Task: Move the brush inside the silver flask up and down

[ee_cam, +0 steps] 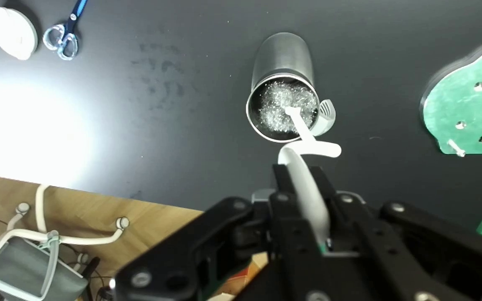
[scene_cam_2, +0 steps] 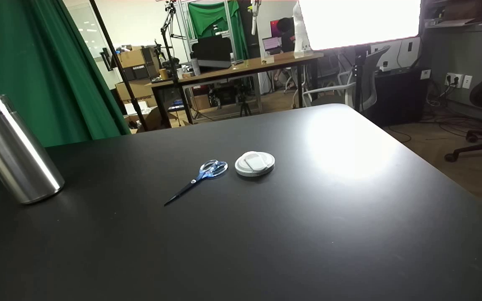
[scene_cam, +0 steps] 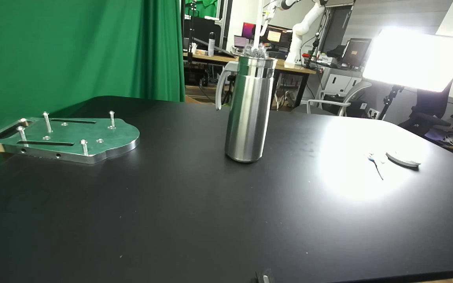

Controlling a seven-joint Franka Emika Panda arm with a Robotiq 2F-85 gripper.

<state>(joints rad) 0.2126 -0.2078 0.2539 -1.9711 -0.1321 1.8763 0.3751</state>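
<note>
Wrist view: at lower centre, the black 2-fingered gripper (ee_cam: 299, 170) pinches the white plastic brush (ee_cam: 308, 147), its grey bristles (ee_cam: 280, 100) in the mouth of the tall brushed-steel cylindrical flask (ee_cam: 283, 55), upper centre, likely at a stroke's top, calling for a straight push down.

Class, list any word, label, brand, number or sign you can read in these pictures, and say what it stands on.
No text can be read.
Cardboard box in the background: any print is too small to read.
Background screens: too small and blurred to read.
Silver flask: no lettering shows.
</note>
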